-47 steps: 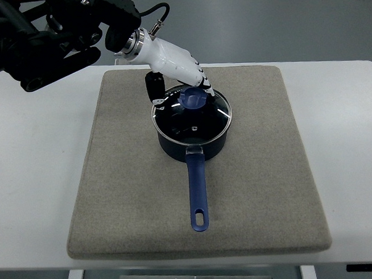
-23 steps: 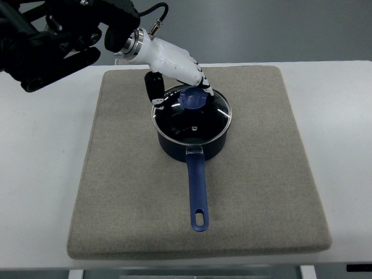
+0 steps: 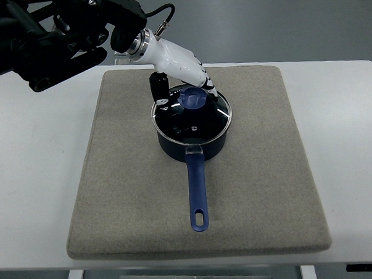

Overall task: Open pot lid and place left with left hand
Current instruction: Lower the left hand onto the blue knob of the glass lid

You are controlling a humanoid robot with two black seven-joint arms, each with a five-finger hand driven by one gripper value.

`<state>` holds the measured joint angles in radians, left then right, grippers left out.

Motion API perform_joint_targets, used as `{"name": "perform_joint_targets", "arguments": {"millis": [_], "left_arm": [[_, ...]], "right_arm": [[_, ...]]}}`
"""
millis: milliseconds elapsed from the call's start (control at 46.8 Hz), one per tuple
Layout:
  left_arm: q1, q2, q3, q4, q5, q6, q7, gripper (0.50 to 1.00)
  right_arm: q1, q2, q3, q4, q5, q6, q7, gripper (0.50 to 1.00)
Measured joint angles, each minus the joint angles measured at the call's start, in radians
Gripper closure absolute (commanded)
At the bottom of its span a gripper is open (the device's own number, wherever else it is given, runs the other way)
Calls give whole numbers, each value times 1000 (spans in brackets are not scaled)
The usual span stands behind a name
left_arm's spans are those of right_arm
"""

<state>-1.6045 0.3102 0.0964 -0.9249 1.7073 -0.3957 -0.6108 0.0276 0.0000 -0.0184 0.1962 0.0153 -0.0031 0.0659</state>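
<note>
Pot lid (image 3: 191, 112), glass with a metal rim and a blue knob (image 3: 193, 99), sits closed on the dark blue pot (image 3: 192, 142) in the upper middle of the grey felt mat (image 3: 114, 198). The pot's long blue handle (image 3: 197, 194) points straight back toward me, its hanging hole at the near end.

My left hand (image 3: 180, 75) reaches in from the upper left, white shell with black joints, and hangs at the far edge of the lid. My fingers (image 3: 205, 83) curve down beside the knob and my thumb (image 3: 159, 90) drops on the left of it, spread either side; I cannot tell whether they touch the knob, and they hold nothing.

The mat is a large square with rounded corners and covers most of a white table (image 3: 40, 183), leaving bare white strips on both sides. Beyond the table's far edge lies a smooth grey-blue floor (image 3: 280, 24). My black forearm (image 3: 52, 34) fills the upper left corner, a cable looping above the wrist.
</note>
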Motion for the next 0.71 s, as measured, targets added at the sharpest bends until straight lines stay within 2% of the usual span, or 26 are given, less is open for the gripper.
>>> {"name": "perform_joint_targets", "arguments": {"millis": [705], "left_arm": [[-1, -28, 38, 30, -17, 3, 0, 536]], "right_arm": [[0, 0, 0, 0, 0, 0, 0, 583]]}}
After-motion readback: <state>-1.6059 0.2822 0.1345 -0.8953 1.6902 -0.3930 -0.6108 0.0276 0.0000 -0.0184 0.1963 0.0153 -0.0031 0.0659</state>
